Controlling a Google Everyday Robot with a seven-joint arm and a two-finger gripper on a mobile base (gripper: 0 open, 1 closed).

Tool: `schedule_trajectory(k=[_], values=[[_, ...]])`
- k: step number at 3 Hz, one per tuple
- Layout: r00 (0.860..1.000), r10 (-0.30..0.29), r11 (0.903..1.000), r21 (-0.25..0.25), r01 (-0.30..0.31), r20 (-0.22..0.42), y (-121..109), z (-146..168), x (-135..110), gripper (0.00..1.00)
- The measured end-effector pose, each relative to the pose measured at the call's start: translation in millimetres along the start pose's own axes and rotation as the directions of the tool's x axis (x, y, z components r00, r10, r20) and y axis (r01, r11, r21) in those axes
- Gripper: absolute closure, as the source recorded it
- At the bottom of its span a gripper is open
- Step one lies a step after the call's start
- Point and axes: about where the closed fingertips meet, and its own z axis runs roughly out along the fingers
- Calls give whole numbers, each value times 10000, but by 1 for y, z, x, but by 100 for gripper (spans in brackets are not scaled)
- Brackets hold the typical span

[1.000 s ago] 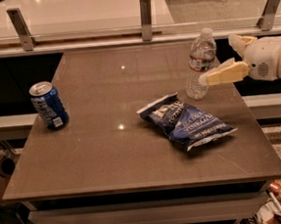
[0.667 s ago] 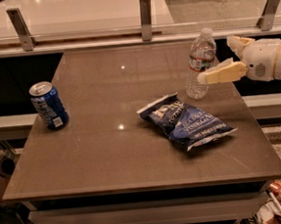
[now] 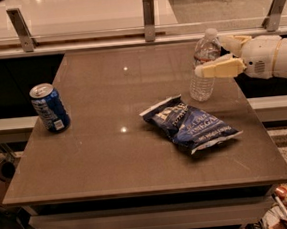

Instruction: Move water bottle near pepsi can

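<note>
The water bottle (image 3: 201,85) stands upright near the bench's (image 3: 112,154) right edge, toward the far right corner. The cream plastic gripper (image 3: 211,56) reaches in from the right at the bottle's upper half; whether it clasps the bottle cannot be told. There is 1 bottle, clear ribbed plastic with a white cap. 1 pepsi can (image 3: 49,107), a short blue cylinder with a silver top, stands by the left edge, well apart. 1 crinkled dark-blue chip bag (image 3: 192,125) lies flat just in front of the bottle.
</note>
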Motion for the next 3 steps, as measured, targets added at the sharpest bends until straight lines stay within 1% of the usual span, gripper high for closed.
schedule_trajectory(k=[3], values=[[10000, -16, 9999, -127, 16, 22, 4, 7, -2, 88]])
